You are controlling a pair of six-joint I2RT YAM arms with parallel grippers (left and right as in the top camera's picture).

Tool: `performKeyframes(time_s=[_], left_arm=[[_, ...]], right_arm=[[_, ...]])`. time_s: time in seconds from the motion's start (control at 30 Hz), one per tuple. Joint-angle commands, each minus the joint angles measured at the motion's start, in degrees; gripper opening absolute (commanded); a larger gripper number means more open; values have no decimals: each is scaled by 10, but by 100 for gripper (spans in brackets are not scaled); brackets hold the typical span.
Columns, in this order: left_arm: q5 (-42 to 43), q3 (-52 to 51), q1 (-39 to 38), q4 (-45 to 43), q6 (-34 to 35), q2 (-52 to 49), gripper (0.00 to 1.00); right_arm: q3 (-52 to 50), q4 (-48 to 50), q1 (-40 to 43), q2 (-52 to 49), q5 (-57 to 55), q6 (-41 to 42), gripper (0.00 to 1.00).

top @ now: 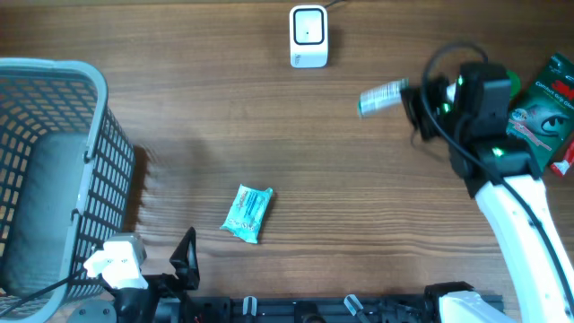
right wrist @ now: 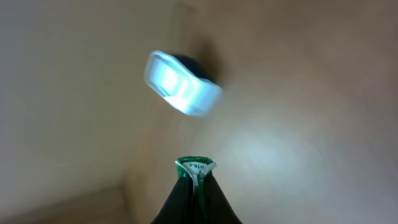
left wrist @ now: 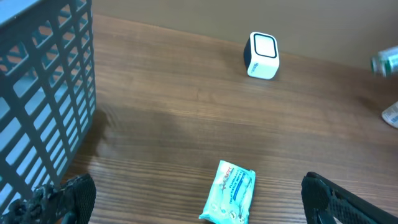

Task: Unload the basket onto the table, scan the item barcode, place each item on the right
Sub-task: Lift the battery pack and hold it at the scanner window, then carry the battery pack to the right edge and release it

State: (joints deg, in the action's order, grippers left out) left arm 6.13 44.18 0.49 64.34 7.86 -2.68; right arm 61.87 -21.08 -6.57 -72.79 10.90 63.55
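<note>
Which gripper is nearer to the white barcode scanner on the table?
Right. The right gripper, shut on a green-and-white item, hangs a short way to the right of the scanner. The left gripper, open, sits far off at the front, beside the grey basket.

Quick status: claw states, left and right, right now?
Left claw: open, holding nothing.
Right claw: closed on the green-and-white tube, pinching its crimped end.

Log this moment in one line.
right claw: shut on tube | tube: short of scanner, apart | left claw: open, empty, by basket | teal packet: flat on table
</note>
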Motion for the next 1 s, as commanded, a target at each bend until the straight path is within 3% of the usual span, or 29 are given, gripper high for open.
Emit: performKeyframes(time_s=[0.0,0.3,0.4,0.47,0.77,0.97], left_arm=[[9,0,3,-2,3,3,100],[9,0,3,-2,3,3,100],[9,0,3,-2,3,3,100],[9,0,3,-2,3,3,100],[9,0,3,-2,3,3,100],[9,0,3,-2,3,3,99]], right_arm=[[4,167,-34,-68,-17,-220,4],[4,718,-100,-374,-5,-518,4],[7,913,-108,-456,21,-567,5],[22,980,-107,-504,21,-575,4],[139,946,-108,-582,34,-546,4],[146,963,-108,-581,85,-541,4]])
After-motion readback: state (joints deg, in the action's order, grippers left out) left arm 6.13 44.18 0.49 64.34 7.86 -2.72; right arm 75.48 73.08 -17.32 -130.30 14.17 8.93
